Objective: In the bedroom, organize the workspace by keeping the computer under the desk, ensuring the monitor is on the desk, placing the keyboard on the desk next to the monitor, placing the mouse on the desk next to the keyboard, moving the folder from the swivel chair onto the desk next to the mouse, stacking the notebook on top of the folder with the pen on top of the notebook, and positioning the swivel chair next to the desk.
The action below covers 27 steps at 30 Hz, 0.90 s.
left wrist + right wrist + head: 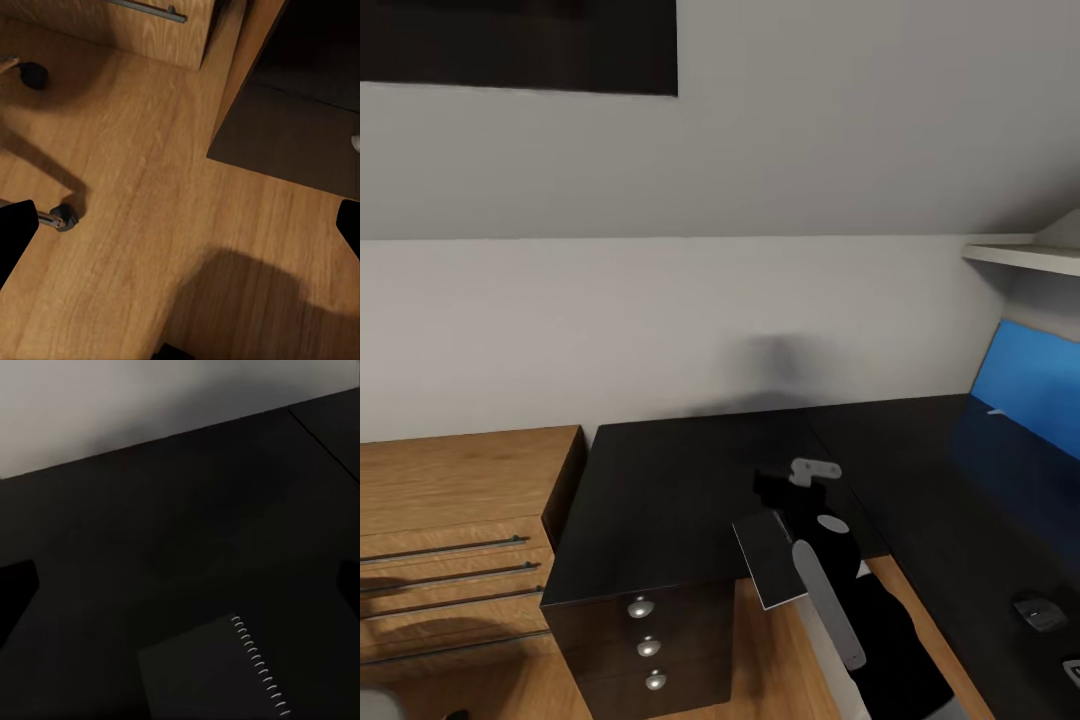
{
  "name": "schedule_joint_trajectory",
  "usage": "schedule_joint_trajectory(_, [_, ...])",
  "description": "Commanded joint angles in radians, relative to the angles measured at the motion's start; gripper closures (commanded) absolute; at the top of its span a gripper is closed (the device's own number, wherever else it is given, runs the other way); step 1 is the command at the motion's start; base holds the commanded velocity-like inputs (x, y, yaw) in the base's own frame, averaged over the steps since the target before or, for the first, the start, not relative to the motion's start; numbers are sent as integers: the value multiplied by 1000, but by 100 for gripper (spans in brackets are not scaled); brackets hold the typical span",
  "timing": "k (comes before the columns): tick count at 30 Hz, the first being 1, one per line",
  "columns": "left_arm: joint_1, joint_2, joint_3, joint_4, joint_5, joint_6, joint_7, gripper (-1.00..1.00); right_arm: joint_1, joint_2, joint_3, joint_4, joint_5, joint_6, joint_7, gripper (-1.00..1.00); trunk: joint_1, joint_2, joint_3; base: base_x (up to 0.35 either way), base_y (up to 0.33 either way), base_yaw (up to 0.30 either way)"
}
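My right pincer (800,490) is open above the notebook (768,556) on the worktop (670,480); my left pincer (180,225) hangs released over the floor (150,225). The notebook must still go on top of the folder.

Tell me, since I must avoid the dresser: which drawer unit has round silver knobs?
The black desk unit: its drawers carry round silver knobs. The light wooden dresser beside it has long dark bar handles instead.

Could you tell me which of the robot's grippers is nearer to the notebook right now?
The right. The right gripper is over the desk with the notebook just beneath it; the left wrist view shows the left gripper facing the wooden floor beside the desk.
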Motion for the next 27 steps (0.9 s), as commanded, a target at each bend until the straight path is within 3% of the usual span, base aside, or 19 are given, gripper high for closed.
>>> schedule_joint_trajectory(1, [-1, 0, 4, 1, 10, -1, -10, -100, 1, 0, 2, -4, -15, 2, -10, -100, 0, -1, -1, 0, 0, 0])
schedule_joint_trajectory(8, [-1, -2, 4, 2, 10, -2, -10, -100, 7, 2, 4, -39, -54, 1, -10, -100, 0, -1, -1, 0, 0, 0])
schedule_joint_trajectory(18, [-1, -2, 4, 3, 10, -2, -10, -100, 7, 2, 3, -41, -57, -3, -9, -100, 0, -1, -1, -1, 0, 0])
schedule_joint_trajectory(27, [-1, -2, 3, 3, 10, 0, -10, -100, 7, 2, 4, -42, -57, -18, -8, -100, 0, -1, -2, -280, 0, 30])
